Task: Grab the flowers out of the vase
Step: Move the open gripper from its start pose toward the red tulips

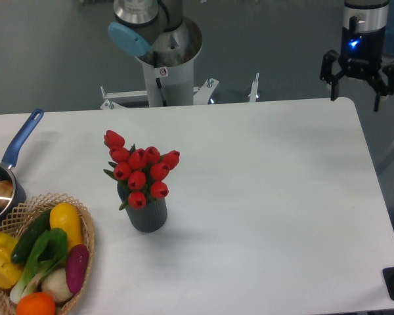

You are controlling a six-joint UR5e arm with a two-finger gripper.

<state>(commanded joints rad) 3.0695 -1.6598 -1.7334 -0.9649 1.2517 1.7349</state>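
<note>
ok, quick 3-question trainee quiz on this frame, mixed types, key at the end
1. True or false: the flowers stand in the vase.
2. The gripper is: A) closed on the stems B) open, near the table's far right corner, away from the bunch C) out of view.
3. Fill in: the wicker basket sits to the vase's ____ in the picture.

Key: 1 true; 2 B; 3 left.

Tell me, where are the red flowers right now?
The flowers stand in the vase, left of the table's middle, just right of the wicker basket.
</note>
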